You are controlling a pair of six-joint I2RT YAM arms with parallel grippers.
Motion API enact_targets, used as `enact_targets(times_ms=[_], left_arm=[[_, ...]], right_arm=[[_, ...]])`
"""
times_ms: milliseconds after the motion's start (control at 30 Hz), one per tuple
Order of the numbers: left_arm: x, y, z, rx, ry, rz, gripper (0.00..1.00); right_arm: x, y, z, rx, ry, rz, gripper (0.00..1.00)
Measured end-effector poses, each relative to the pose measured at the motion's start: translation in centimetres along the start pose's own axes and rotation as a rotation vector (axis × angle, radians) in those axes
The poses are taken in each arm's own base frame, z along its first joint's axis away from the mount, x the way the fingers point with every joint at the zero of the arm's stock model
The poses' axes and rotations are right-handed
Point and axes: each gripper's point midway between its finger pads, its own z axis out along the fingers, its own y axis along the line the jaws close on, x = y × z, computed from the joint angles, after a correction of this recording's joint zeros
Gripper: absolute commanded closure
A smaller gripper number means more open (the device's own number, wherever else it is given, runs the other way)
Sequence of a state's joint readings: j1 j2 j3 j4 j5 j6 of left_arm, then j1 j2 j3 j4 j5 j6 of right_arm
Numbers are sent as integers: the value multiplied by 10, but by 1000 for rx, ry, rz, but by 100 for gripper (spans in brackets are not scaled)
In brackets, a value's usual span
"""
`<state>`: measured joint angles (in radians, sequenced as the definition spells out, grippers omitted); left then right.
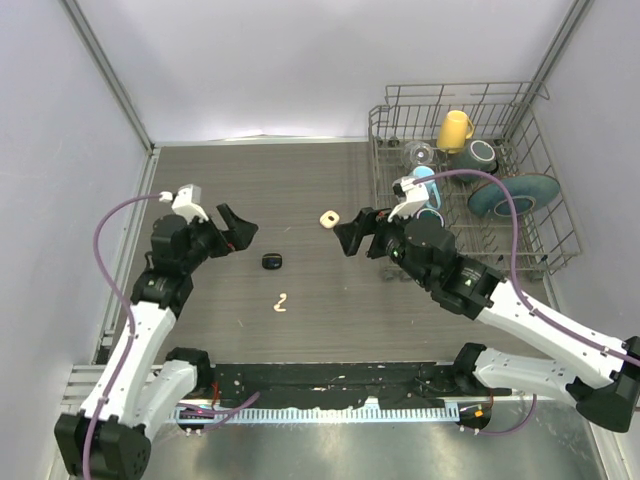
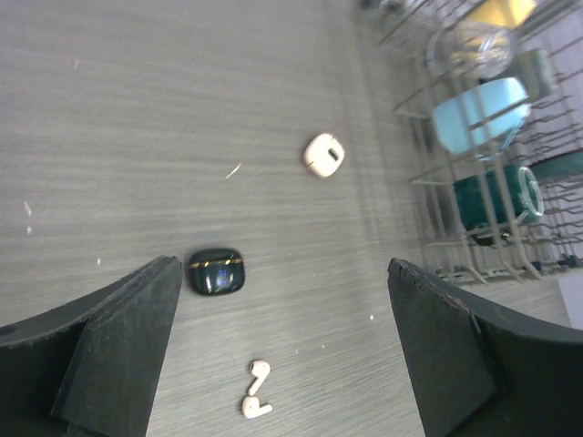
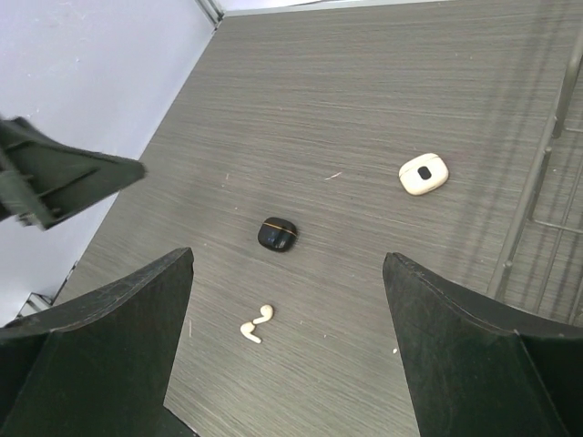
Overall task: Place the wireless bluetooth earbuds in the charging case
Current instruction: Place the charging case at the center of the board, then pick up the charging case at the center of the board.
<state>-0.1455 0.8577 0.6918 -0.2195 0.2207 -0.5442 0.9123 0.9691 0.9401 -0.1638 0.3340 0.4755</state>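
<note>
1. Room: pale walls on the left, far and right sides, with metal frame posts at the corners.
2. Table [image 1: 300,180]: one, dark grey wood-grain top.
3. Dish rack [image 1: 555,235]: one, wire, far right. It holds one yellow mug [image 1: 454,130], one clear glass [image 1: 421,153], one light blue cup [image 1: 425,180], one teal bowl [image 1: 520,193] and some dark teal mugs whose count is unclear.
4. Arms: two.
   - Left gripper [image 2: 282,266]: above the table's left side, jaws spread wide, holding nothing.
   - Right gripper [image 3: 287,261]: right of centre, by the rack, jaws spread wide, holding nothing.
5. Cases: two, well apart.
   - Black case [image 1: 272,261]: table centre, lid down.
   - Cream case [image 1: 328,218]: farther and to the right, cannot tell whether open or closed.
6. Earbuds [image 1: 281,302]: two, cream-white, just beside each other on the bare table, near side of the black case, in neither case.
</note>
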Motion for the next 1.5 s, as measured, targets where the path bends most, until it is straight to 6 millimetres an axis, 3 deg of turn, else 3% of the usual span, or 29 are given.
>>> enact_targets(times_ms=[233,367,533,767,1000,1300,1500], left_arm=[[-41,-50,-38,187,-166,73,0],[-38,-61,-44,239,-158,117,0],[-36,-50,-51,134,-126,117,0],[-34,-43,-68,82,-158,142,0],[-23,-24,-73,-21,-153,142,0],[-19,-8,-78,-108,-178,146,0],[-21,-6,-81,-125,-197,150,0]], right_arm=[[8,-1,17,57,50,9,9],[22,-2,37,109,118,2,10],[41,-6,66,198,199,-4,10],[70,-11,128,370,269,27,10],[99,-39,183,538,277,153,11],[111,-81,234,715,273,282,17],[124,-99,245,802,294,314,19]])
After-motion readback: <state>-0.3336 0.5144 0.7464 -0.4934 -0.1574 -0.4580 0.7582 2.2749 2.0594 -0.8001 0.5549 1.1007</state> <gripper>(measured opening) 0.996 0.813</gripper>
